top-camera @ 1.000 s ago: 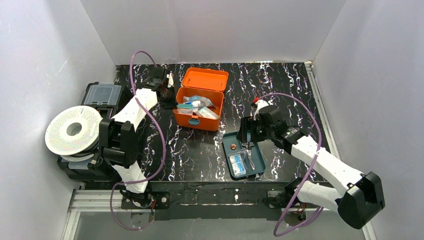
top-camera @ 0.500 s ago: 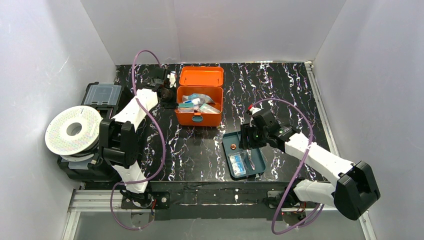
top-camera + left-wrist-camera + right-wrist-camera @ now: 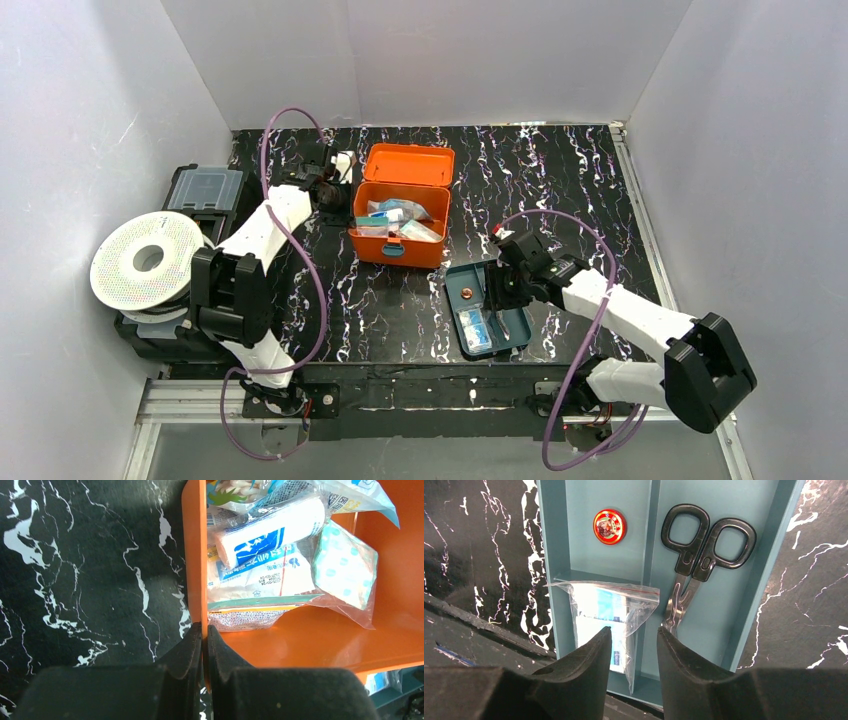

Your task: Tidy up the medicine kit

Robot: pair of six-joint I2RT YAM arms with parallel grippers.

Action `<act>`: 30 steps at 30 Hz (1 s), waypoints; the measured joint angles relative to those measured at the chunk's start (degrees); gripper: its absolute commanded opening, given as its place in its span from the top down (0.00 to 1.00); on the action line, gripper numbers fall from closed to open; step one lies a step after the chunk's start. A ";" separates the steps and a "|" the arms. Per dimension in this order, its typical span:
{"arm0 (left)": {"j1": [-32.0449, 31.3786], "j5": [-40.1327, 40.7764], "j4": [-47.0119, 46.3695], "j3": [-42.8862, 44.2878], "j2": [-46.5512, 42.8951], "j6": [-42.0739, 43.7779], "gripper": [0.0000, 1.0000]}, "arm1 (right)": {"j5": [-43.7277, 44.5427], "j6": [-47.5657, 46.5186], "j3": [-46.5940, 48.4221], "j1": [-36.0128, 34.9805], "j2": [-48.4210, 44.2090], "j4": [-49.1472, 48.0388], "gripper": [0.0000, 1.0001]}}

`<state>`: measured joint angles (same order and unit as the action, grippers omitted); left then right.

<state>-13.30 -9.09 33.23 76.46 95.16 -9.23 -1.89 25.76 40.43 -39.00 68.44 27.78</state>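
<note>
Now right hand (image 3: 633, 632) nearer along tray (image 3: 574, 540); medicine kit (image 3: 425, 252) shifted.

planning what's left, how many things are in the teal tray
3: red disc in one small compartment of the teal tray, zip bag in the next, scissors in the long one; near end hidden.

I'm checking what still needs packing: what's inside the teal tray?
Black-handled scissors in the long compartment, a red disc and a clear zip bag of packets in two others; the right fingers hide the bag's near end.
</note>
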 measured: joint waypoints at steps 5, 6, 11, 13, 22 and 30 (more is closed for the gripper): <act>-0.54 -0.54 1.63 -1.13 -1.59 0.49 1.00 | 0.25 0.54 -0.02 -0.20 1.70 -0.05 0.56; -0.77 -0.54 1.74 -1.19 -1.71 0.67 1.00 | 0.26 0.63 -0.03 -0.20 2.04 -0.07 0.57; -2.40 -0.24 1.72 -2.05 -2.35 1.46 1.00 | 0.36 0.94 -0.05 -0.33 3.99 -0.65 0.59; -3.18 0.11 1.72 -2.17 -2.57 1.77 1.00 | 0.38 1.03 -0.05 -0.41 4.78 -0.99 0.61; -5.30 1.20 2.54 -3.51 -4.31 2.83 1.00 | 0.40 1.11 -0.05 -0.99 8.39 -2.36 0.71; -5.38 1.43 3.32 -4.95 -6.31 3.08 1.00 | 2.05 1.42 -0.05 -2.03 10.20 -2.64 0.77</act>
<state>-18.67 -7.66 36.54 71.50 88.85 -6.15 0.16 27.18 40.38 -41.03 78.65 25.15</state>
